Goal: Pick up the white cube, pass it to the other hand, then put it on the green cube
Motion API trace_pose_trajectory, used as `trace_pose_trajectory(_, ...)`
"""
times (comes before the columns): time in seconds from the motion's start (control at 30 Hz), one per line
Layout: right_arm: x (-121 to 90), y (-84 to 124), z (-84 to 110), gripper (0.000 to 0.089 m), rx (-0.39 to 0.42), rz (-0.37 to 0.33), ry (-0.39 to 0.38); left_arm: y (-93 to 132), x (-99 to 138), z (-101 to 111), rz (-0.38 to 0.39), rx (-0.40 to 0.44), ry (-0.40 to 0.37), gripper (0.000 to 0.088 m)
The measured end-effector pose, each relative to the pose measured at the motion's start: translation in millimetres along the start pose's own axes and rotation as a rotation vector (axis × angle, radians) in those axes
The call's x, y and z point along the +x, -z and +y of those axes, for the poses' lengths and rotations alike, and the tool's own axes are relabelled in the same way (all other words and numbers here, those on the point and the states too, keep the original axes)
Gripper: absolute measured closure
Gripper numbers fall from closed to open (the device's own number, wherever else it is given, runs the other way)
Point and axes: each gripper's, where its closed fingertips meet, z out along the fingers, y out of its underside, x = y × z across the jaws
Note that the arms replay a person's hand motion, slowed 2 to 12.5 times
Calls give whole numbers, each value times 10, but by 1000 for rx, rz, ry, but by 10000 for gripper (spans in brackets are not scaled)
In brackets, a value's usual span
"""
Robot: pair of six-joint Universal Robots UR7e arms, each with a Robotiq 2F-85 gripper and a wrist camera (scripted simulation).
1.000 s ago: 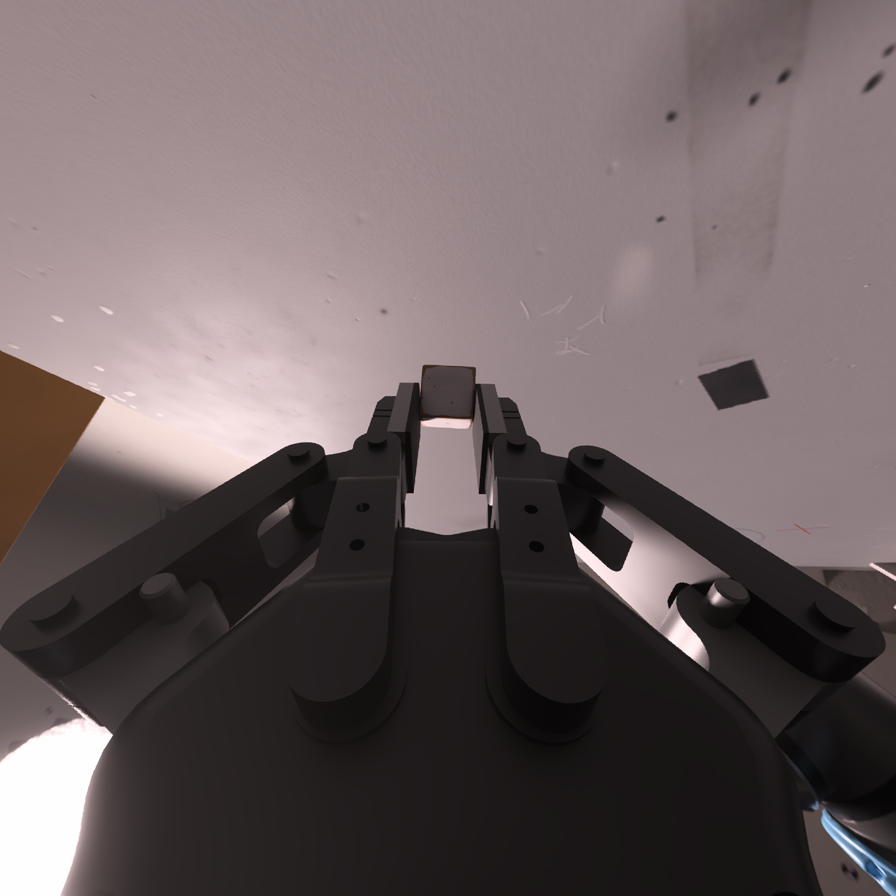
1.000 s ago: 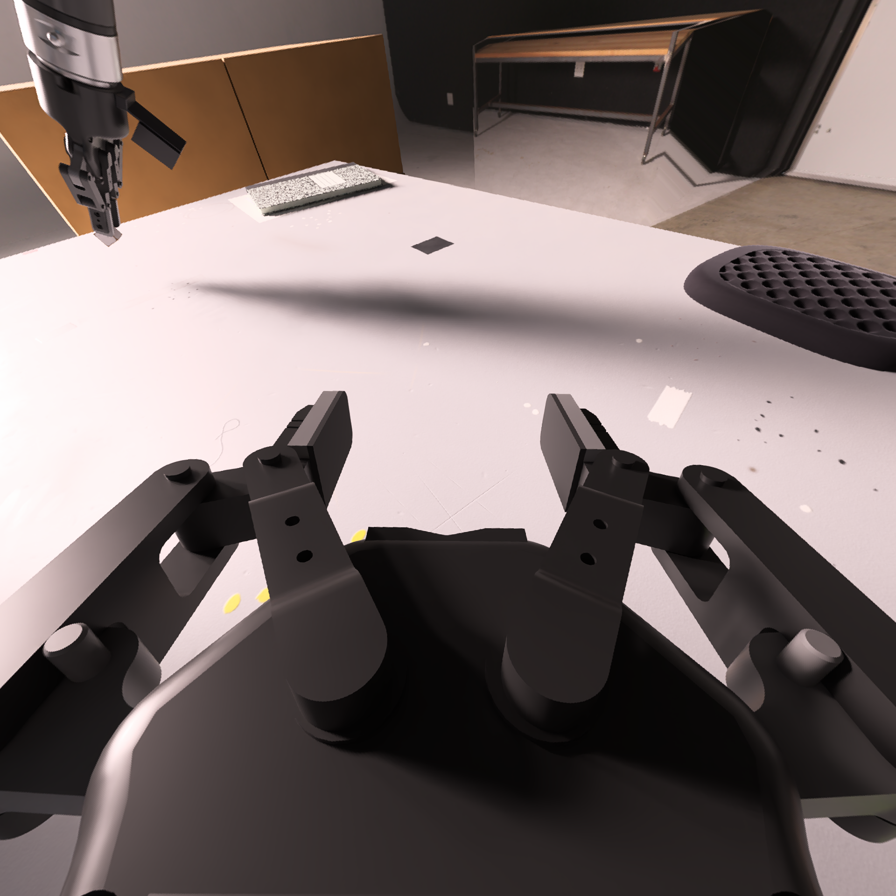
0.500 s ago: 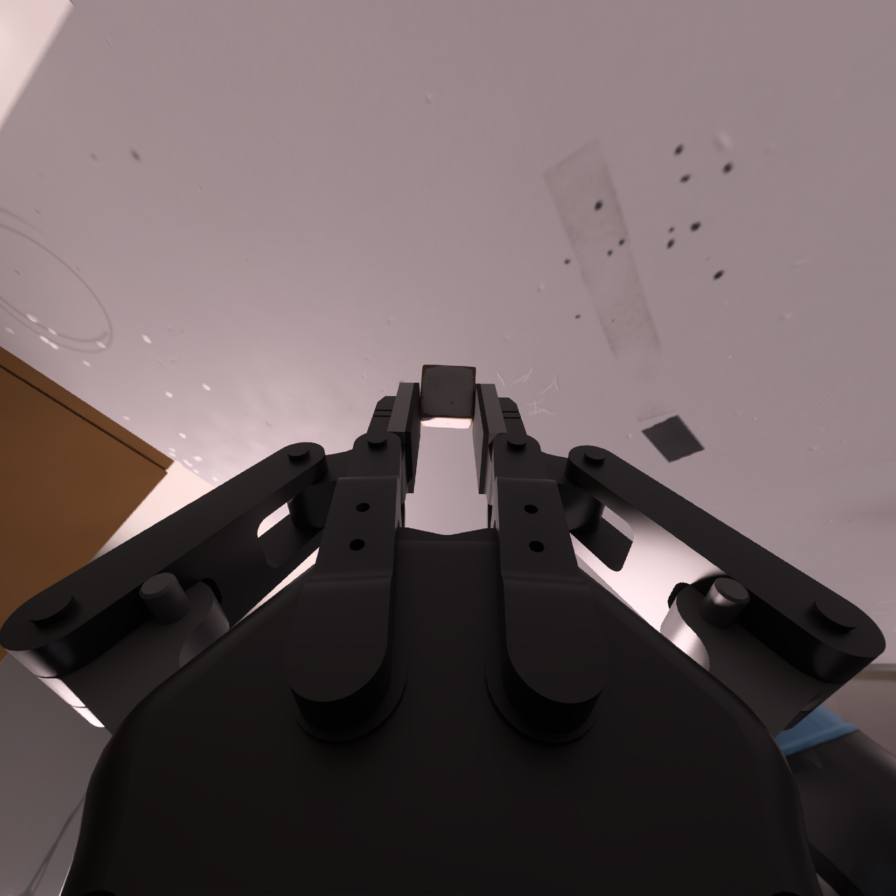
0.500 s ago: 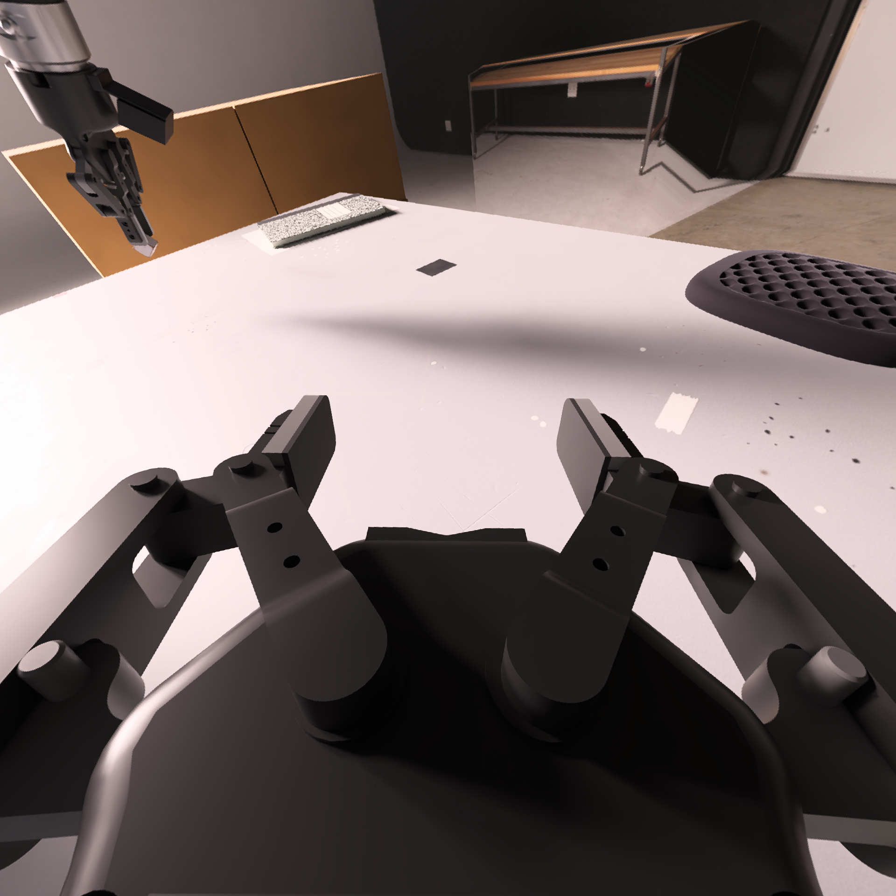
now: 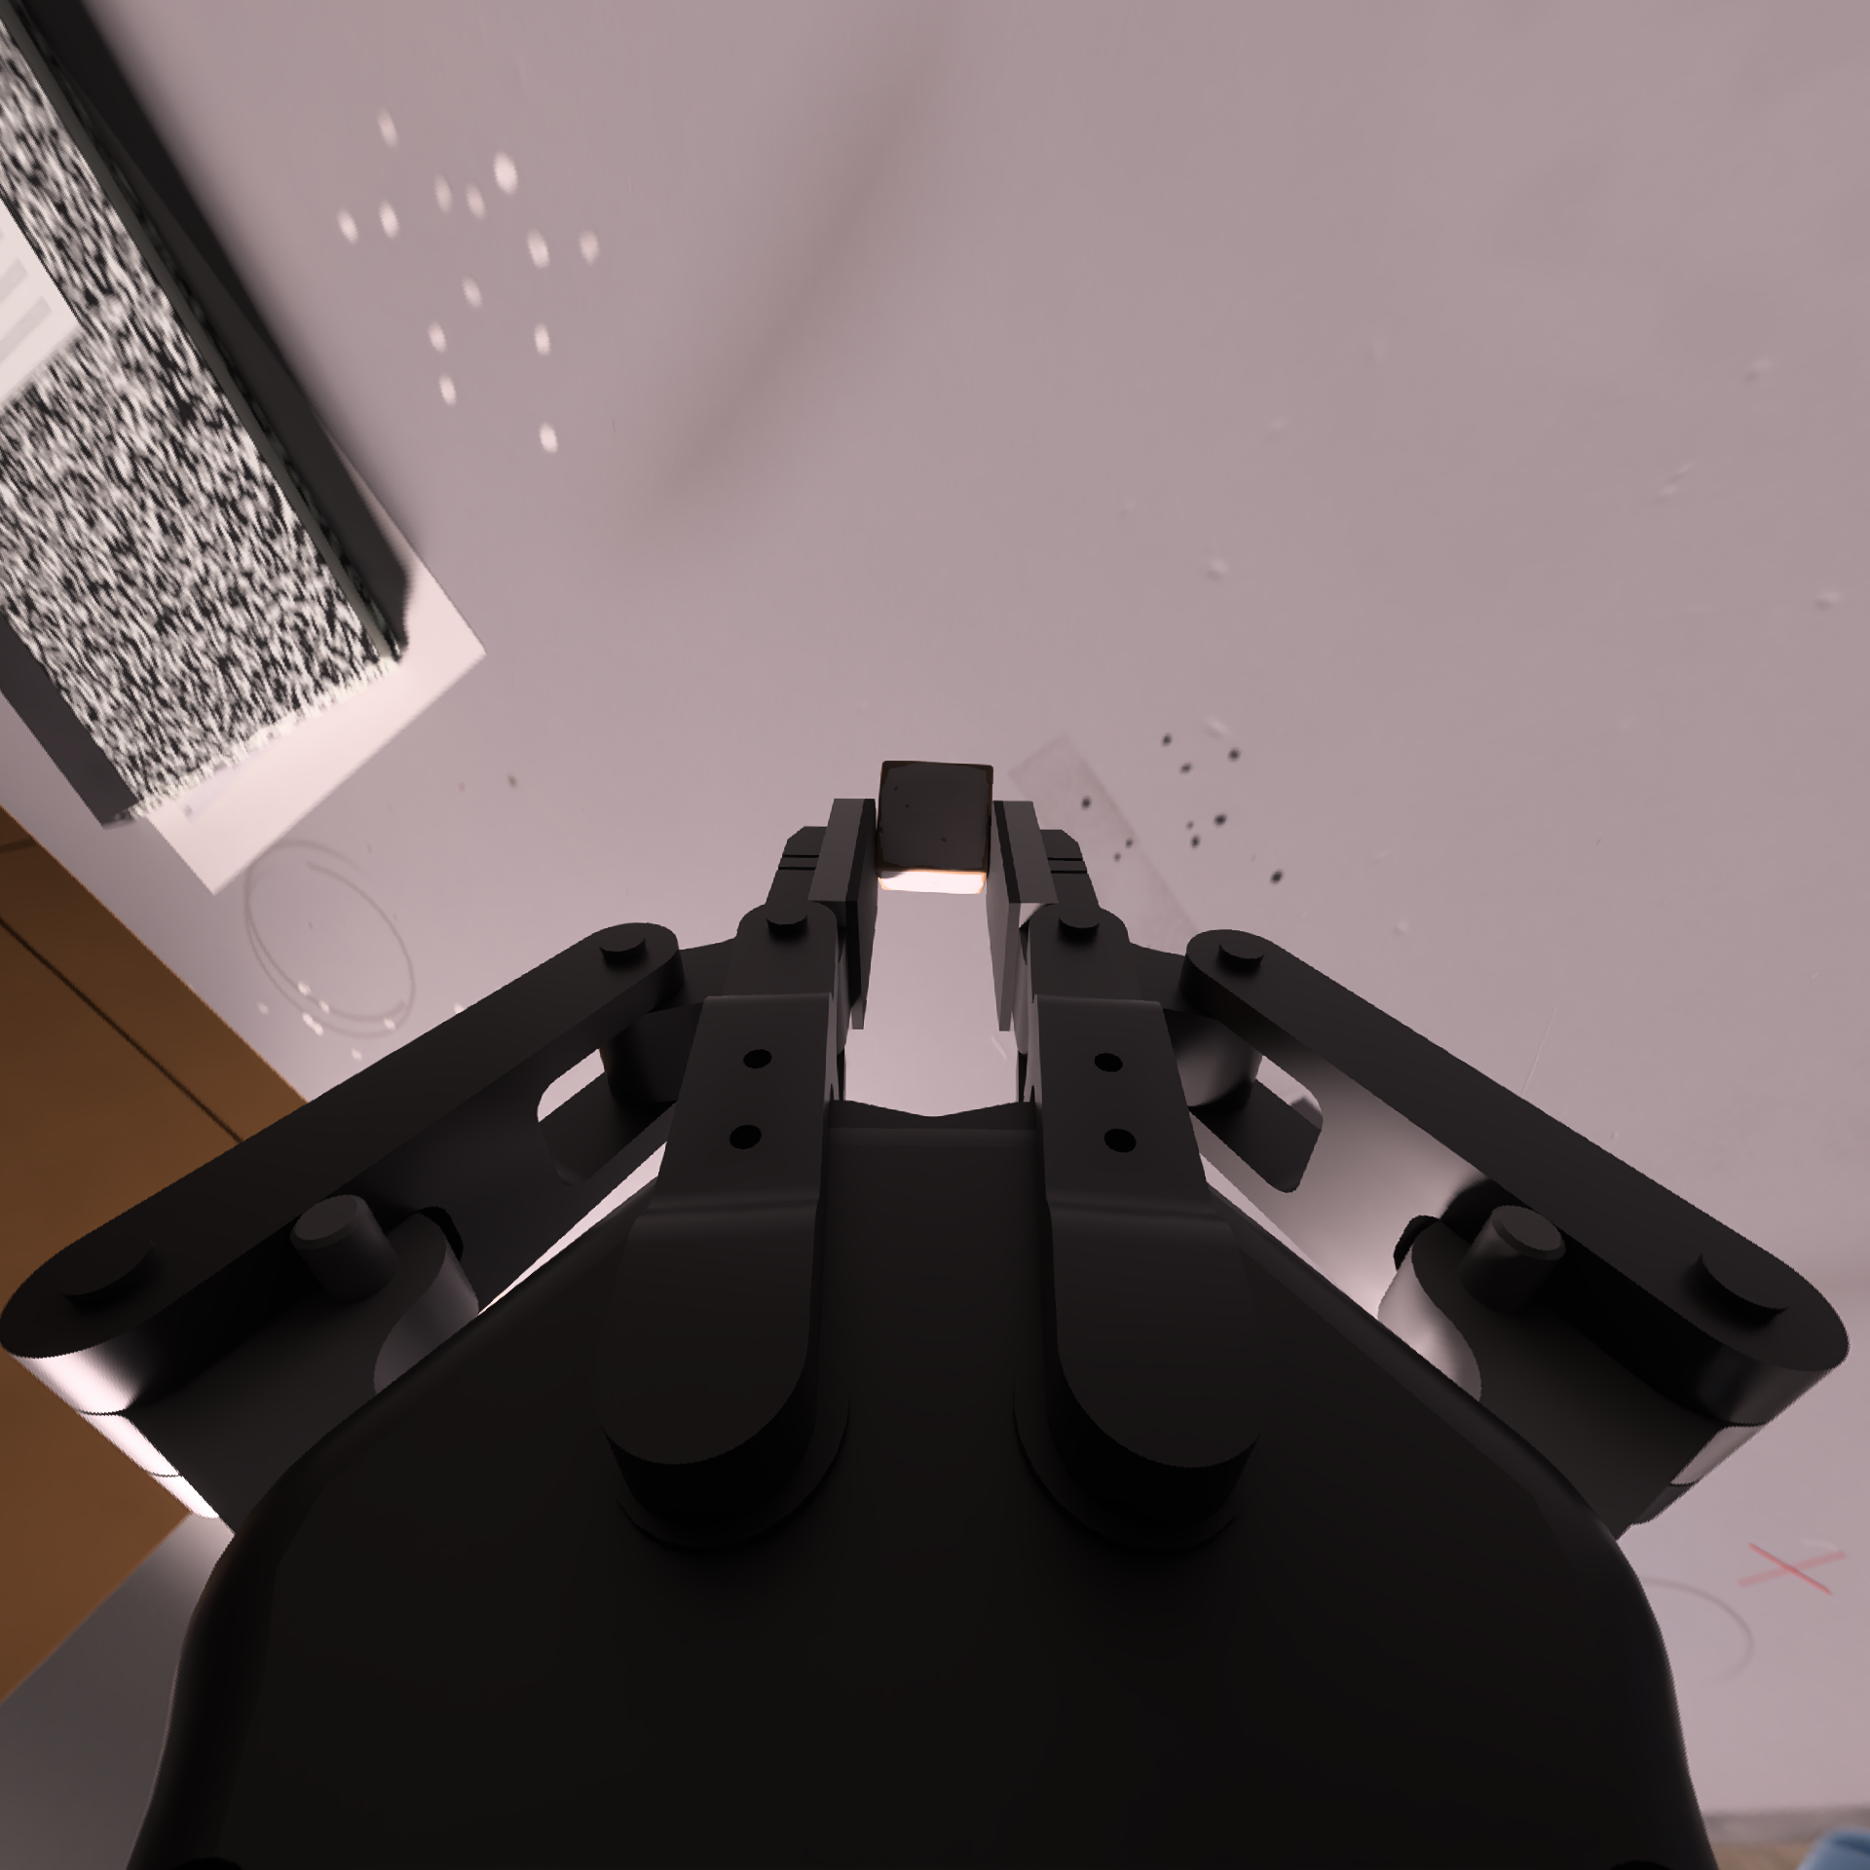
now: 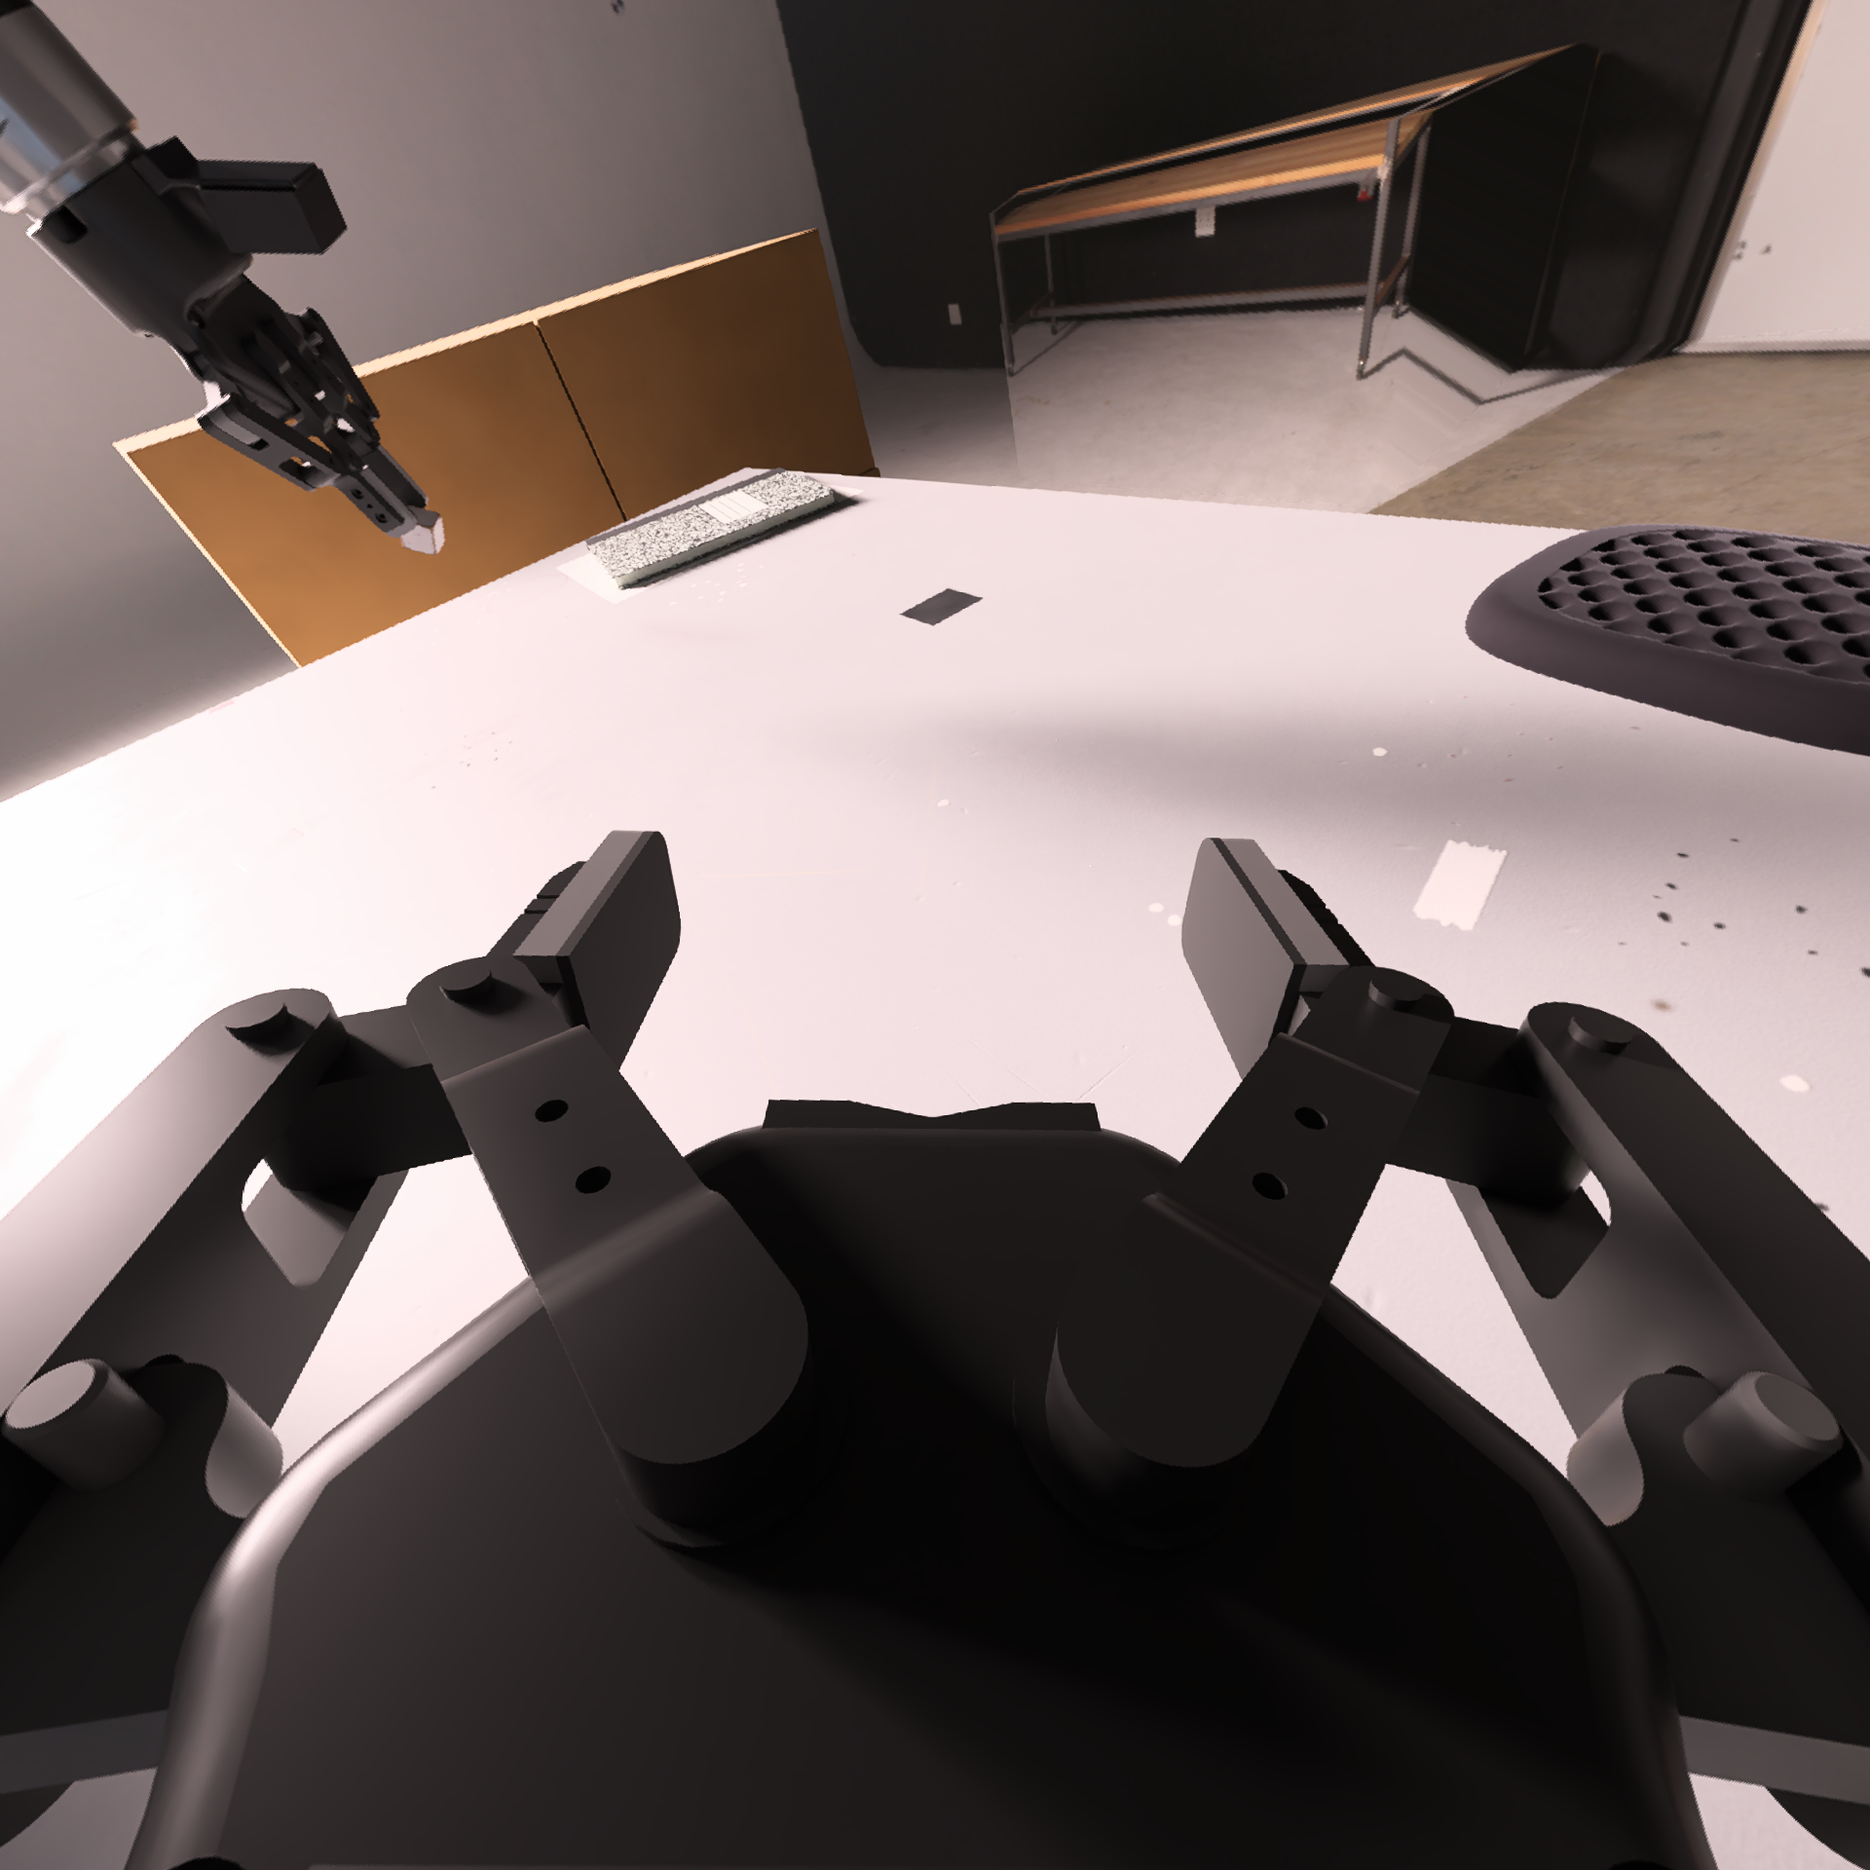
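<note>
Since a second ago the left end effector [image 5: 933,810] has swung over the surface [image 5: 1214,405]: the speckled black-and-white board [image 5: 152,526] now fills the 10 o'clock corner of the left wrist view, where before only bare surface and a dark square patch showed. In the right wrist view the same end effector [image 6: 410,524] has tilted from pointing straight down to slanting toward 4 o'clock, and sits lower and closer in.

The white cube [image 5: 933,822] is clamped between the left fingertips [image 5: 845,850], held in the air above the surface. Its facing side is in deep shadow and reads almost black; only the lower edge glows bright white. From the right wrist view the cube [image 6: 423,528] appears as a small pale block at the tip, at 10 o'clock.

The board carries a pale label strip [image 6: 731,506]; any writing on it is too small to read.

The right end effector [image 6: 926,911] has its fingers spread wide with nothing between them. Only the right wrist view shows the perforated dark pad [image 6: 1700,627] at 2 o'clock and a bench [image 6: 1214,202] beyond; both views show the brown panel. Only the left wrist view shows a red cross mark [image 5: 1791,1570] at 4 o'clock.
</note>
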Motion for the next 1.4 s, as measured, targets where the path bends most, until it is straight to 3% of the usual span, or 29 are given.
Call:
trace_pose_trajectory(0.4,-88,-52,-96,39,1,-33,-55,320,378,-701,-17,367,-103,682)
trace_pose_trajectory(0.83,-246,-146,-249,39,11,-102,-139,714,993,-1344,-4,750,-238,682)
trace_pose_trajectory(1.4,-514,-306,-405,39,-13,-247,-311,1060,1948,-1868,166,1132,-352,682)
